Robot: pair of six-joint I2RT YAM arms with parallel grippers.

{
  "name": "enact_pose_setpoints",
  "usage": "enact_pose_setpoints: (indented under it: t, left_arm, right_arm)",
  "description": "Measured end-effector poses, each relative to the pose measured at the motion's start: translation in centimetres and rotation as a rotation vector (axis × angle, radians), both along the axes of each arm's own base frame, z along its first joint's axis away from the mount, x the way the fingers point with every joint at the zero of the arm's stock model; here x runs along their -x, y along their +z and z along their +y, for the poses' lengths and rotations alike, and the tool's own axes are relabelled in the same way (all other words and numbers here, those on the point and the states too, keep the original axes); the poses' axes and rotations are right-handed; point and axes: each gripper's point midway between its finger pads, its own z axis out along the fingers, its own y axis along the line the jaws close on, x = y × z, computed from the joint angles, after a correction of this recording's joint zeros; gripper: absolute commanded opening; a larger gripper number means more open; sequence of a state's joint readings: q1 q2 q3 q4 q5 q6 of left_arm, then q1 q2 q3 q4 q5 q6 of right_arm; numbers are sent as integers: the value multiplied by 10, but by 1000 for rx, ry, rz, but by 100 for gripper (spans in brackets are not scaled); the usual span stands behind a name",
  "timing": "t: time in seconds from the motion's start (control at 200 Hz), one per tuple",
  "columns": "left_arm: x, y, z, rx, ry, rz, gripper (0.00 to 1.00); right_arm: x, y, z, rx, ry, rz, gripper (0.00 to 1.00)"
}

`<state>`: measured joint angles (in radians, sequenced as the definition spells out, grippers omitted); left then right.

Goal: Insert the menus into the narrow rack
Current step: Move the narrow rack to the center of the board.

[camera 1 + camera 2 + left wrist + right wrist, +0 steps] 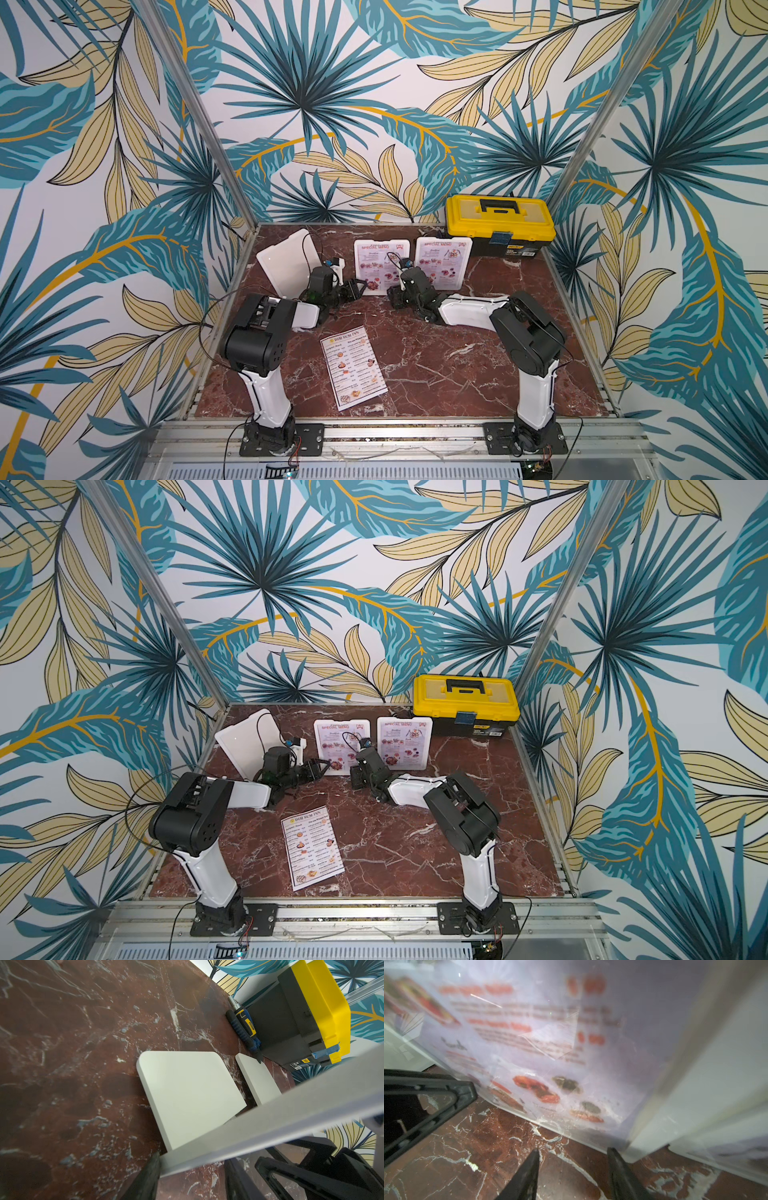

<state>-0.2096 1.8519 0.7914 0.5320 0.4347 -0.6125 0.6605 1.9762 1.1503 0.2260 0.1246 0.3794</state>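
**Task status.** Nearest the front rail (pixel 395 432), the DIM SUM INN menu (pixel 353 372) lay flat and skewed on the table (pixel 457 357), at lower centre in both top views. Neither arm touched it, and it was not yet inserted. Further back, at frame centre, the centre SPECIAL MENU sheet (pixel 380 266) and the second SPECIAL MENU sheet (pixel 442 262) stood in two white holders. The centre holder (pixel 356 253) and the second holder (pixel 468 249) stood side by side with a narrow gap between them. Both sheets appeared seated. To their left, a third holder (pixel 282 257) stood turned at an angle with no sheet visible in it. On this evidence, two of three menus were placed.

**Grippers.** The left gripper (pixel 358 287) sat at the centre holder's lower left corner. Its jaws were partway apart and astride the panel edge; whether they pinched it could not be told. The right gripper (pixel 573 1153) sat at the same holder's lower right corner. Its jaws were apart with only bare table between them, and one fingertip lay just beside the corner.

**Clearance.** The table around the flat menu was open. Both forearms converged on the centre holder, leaving little room between the grippers. At upper right, the yellow toolbox (pixel 498 224) stood near the second holder, with a screwdriver (pixel 242 1024) lying against it. A thin sheet lying flat probably offers no raised edge to pinch.
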Motion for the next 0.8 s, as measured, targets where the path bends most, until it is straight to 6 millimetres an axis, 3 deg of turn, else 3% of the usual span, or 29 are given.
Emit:
enact_pose_setpoints:
  t: [0.335,0.606,0.711,0.801]
  left_arm:
    - [-25,-6,11,25,46,18,49]
    - [-26,-6,12,32,41,19,49]
    - [-24,3,12,33,37,0,50]
    - [-15,24,14,35,34,-40,50]
  right_arm:
    - [-21,-7,2,-28,-25,14,53]
    - [-29,-7,2,-40,-29,27,53]
    - [-29,-5,4,-49,-18,29,54]
    - [-24,0,4,-55,-5,26,57]
